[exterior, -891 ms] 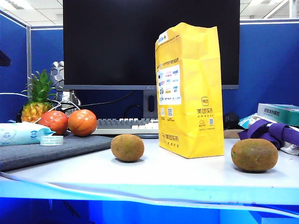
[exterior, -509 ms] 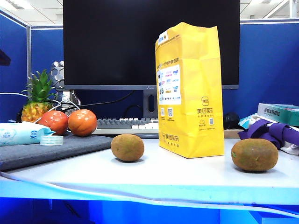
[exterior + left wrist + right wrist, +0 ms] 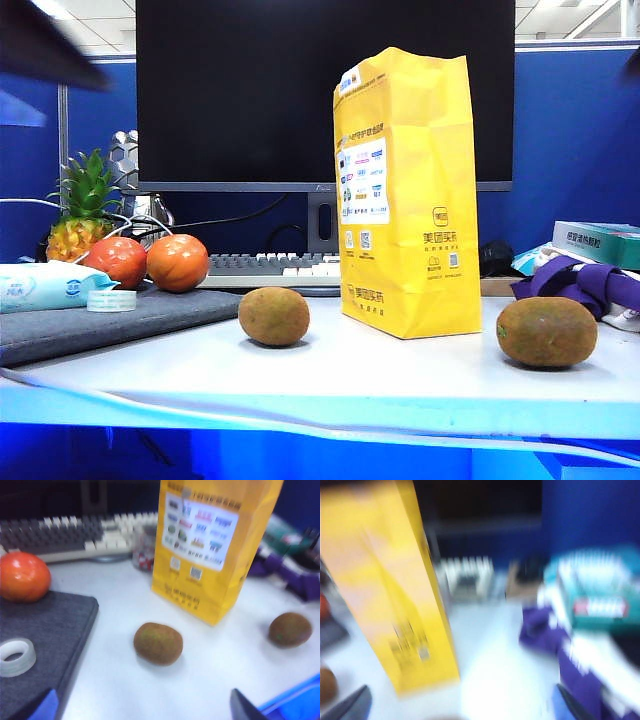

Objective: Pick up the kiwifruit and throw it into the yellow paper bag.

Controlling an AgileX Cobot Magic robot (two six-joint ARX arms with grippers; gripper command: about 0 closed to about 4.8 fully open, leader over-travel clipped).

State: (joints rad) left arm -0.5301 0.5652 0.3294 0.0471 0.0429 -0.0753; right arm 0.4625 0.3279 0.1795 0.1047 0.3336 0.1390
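Although the right wrist view is smeared with blur, it still shows the yellow paper bag [image 3: 390,590] standing upright on the white tabletop [image 3: 500,675], a purple cloth [image 3: 555,645] and a teal box [image 3: 595,590] beyond it, and 2 dark fingertips [image 3: 352,705] of the right gripper [image 3: 462,707] at the frame's edge, set wide apart with nothing between them; the kiwifruit cannot be made out there. The left wrist view is sharper: the left gripper [image 3: 145,707] shows only 2 fingertip corners [image 3: 40,705], its jaws spread wide and empty above the tabletop [image 3: 210,670]. In that view the smaller kiwifruit [image 3: 158,643] lies near the bag's [image 3: 210,545] foot, the kiwifruit [image 3: 290,629] lies well apart on the bag's far side, and a tape ring [image 3: 16,656] sits on a grey mat [image 3: 50,625] beside 1 tomato [image 3: 22,576], with a keyboard [image 3: 75,535] behind. The exterior view [image 3: 547,331] alone shows the kiwifruit resting untouched at the right of the tabletop [image 3: 400,370], the bag [image 3: 405,195] between the 2 fruits, a pineapple [image 3: 80,215], 2 tomatoes [image 3: 176,262], a wipes pack [image 3: 45,285] and a dark monitor [image 3: 240,90]. The arms appear there only as a dark blurred shape [image 3: 45,45] in the top left corner and a sliver at the top right, too cut off to read.
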